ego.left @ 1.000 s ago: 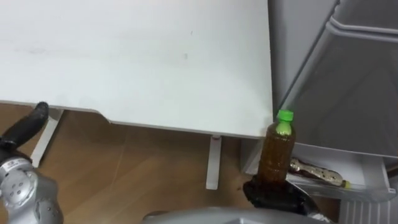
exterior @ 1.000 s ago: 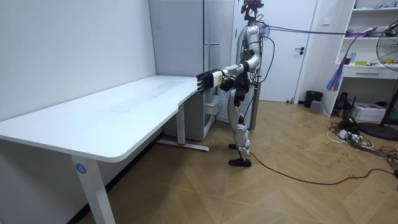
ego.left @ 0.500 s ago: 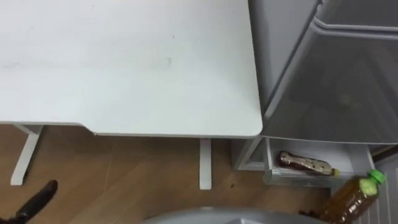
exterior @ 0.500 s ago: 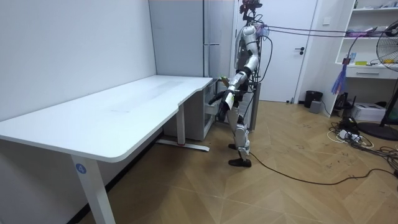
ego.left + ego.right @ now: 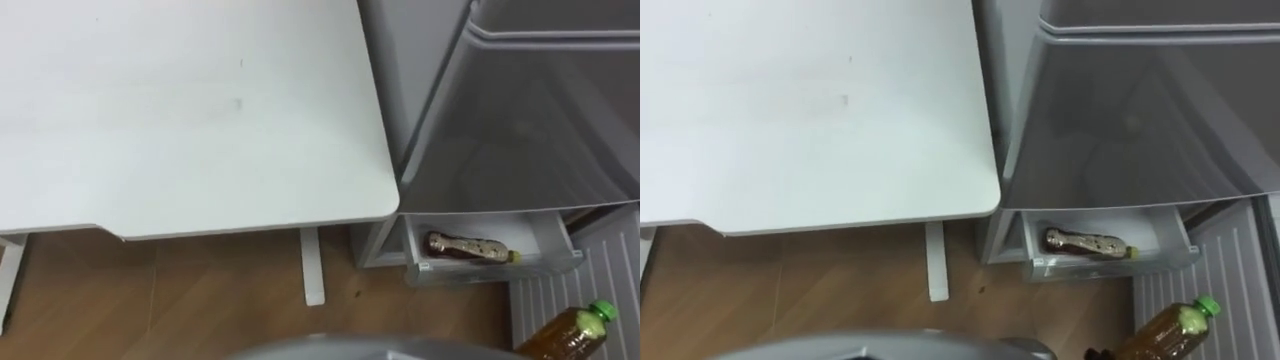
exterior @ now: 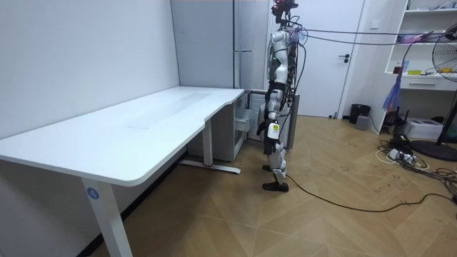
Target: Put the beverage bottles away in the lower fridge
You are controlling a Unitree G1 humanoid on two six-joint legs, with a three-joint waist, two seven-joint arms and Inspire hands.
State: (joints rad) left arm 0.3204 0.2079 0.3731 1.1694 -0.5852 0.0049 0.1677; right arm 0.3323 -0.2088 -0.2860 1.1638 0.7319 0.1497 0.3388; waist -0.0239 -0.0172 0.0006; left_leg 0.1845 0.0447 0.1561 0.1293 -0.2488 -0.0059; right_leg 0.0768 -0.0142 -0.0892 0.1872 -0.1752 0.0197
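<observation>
A brown tea bottle with a green cap (image 5: 568, 338) (image 5: 1170, 330) hangs tilted at the lower right, its base cut off by the picture's edge. A dark bit of my right hand (image 5: 1095, 354) shows beside its base, and the hand is shut on the bottle. Ahead of it the grey fridge's (image 5: 500, 110) lower drawer (image 5: 490, 268) stands pulled out. In that drawer lies another brown bottle (image 5: 468, 245) on its side. In the room view I stand upright beside the fridge (image 6: 214, 43), with my left hand (image 6: 273, 133) hanging by my thigh.
The white table (image 5: 180, 110) fills the left, its rounded corner close to the fridge's side and one leg (image 5: 312, 265) on the wooden floor. A white ribbed panel (image 5: 560, 285) lies right of the drawer. In the room view, open floor stretches behind me.
My left arm, stretched over the table a second ago, has dropped to my side. The bottle has moved right and lower, towards the open drawer. The eye view has swung right.
</observation>
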